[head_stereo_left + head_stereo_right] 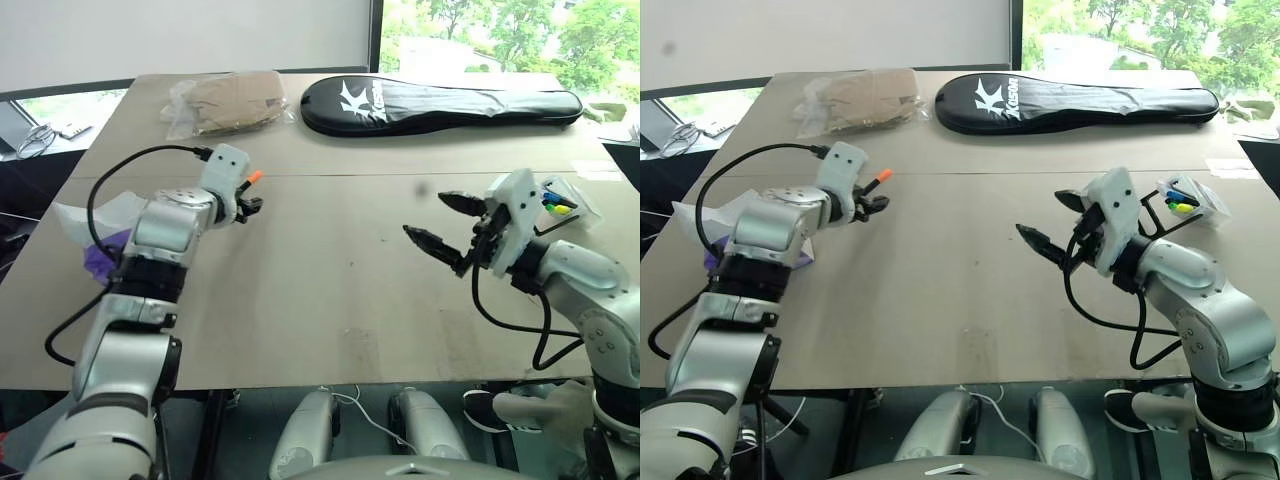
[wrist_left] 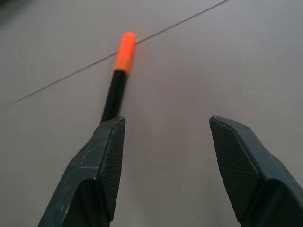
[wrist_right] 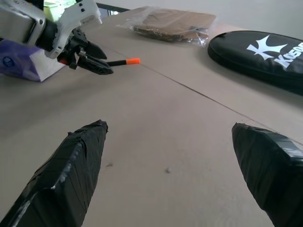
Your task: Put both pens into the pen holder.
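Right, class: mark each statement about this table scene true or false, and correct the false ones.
1. The right tool is open with nothing between its fingers. True.
2. The orange-capped pen stands in the pen holder. False: it is beside the left tool, across the table from the holder.
3. The black racket case lies along the table's far side. True.
4. The pen holder sits on the robot's left. False: it is on the right, just beyond the right arm.
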